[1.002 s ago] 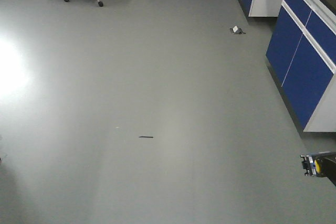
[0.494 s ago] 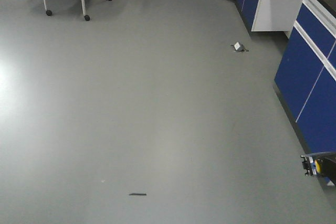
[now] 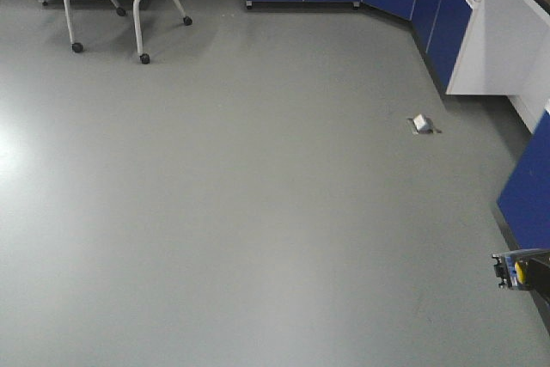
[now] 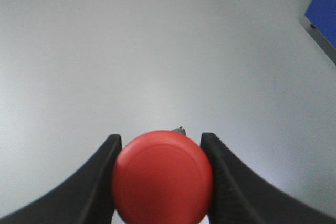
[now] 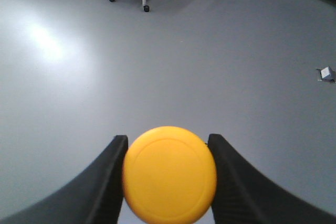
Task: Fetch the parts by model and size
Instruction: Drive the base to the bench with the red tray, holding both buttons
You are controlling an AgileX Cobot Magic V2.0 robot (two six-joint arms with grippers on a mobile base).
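Two switches are in hand: my left gripper [image 4: 160, 141] is closed snug on the red switch [image 4: 161, 178], my right gripper [image 5: 167, 141] likewise on the yellow switch [image 5: 169, 176], both above the floor [image 3: 258, 212], gripped tight, I judge, for carrying to drop-off.

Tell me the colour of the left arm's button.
The button is red; left wrist view shows it best.
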